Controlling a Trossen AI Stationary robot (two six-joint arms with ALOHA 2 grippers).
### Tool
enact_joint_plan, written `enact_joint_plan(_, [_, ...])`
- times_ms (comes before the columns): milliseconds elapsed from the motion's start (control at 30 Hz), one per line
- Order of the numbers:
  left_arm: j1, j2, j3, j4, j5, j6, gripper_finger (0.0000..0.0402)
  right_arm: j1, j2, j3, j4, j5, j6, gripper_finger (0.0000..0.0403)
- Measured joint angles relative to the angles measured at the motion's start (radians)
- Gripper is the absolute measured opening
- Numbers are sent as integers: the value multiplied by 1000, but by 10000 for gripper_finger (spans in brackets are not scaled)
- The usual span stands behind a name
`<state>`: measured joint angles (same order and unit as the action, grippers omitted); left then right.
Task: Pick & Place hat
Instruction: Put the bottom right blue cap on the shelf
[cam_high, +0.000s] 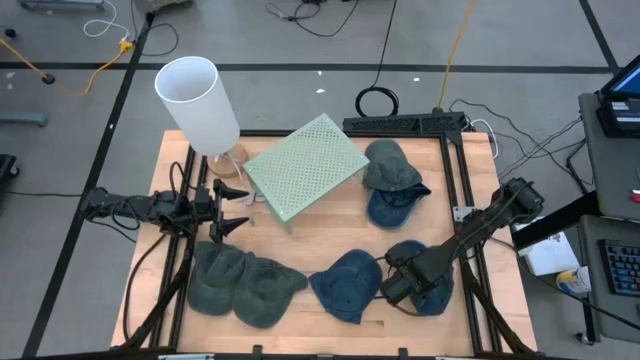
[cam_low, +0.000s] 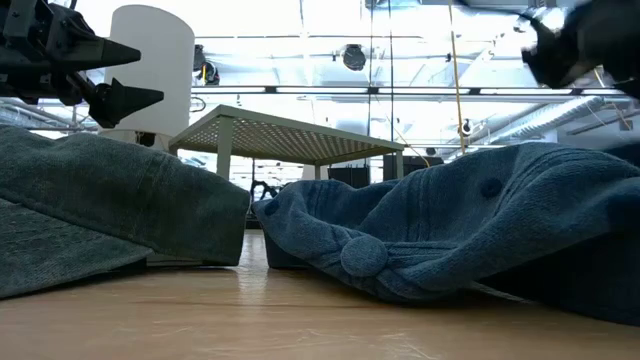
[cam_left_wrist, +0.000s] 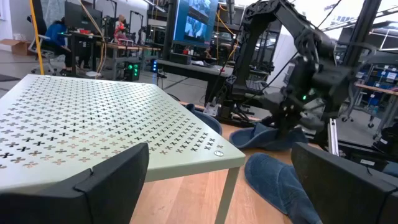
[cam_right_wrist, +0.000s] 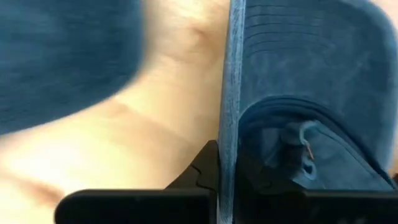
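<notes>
Lying at the lower right of the high view, the dark blue cap (cam_high: 425, 285) is being pinched at its brim edge by the clenched right gripper (cam_high: 400, 283); so thin a hold is risking slippage. The left gripper (cam_high: 232, 210) is waiting, spread wide, beside the green table (cam_high: 305, 165).

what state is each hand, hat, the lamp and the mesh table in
right hand: shut on dark blue hat's brim
left hand: open, empty
blue hat: lying on the table
green hats: lying flat
lamp: upright
mesh table: upright
</notes>
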<state>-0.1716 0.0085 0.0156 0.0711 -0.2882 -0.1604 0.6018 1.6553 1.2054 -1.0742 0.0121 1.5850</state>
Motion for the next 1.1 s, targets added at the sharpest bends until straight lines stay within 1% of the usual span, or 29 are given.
enact_joint_plan(200, [0, 0, 0, 0, 0, 0, 399, 2, -124, 36, -8, 71, -30, 4])
enact_joint_plan(367, [0, 0, 0, 0, 0, 0, 399, 5, -243, 41, -6, 130, -38, 4])
enact_joint_plan(600, [0, 0, 0, 0, 0, 0, 399, 16, -404, 41, 48, 263, -99, 4])
enact_joint_plan(700, [0, 0, 0, 0, 0, 0, 399, 16, -457, 41, 119, 343, -154, 4])
enact_joint_plan(833, [0, 0, 0, 0, 0, 0, 399, 15, -496, 41, 254, 442, -263, 4])
enact_joint_plan(967, [0, 0, 0, 0, 0, 0, 399, 5, -504, 41, 398, 536, -376, 4])
enact_joint_plan(1100, [0, 0, 0, 0, 0, 0, 399, -14, -496, 41, 525, 601, -491, 4])
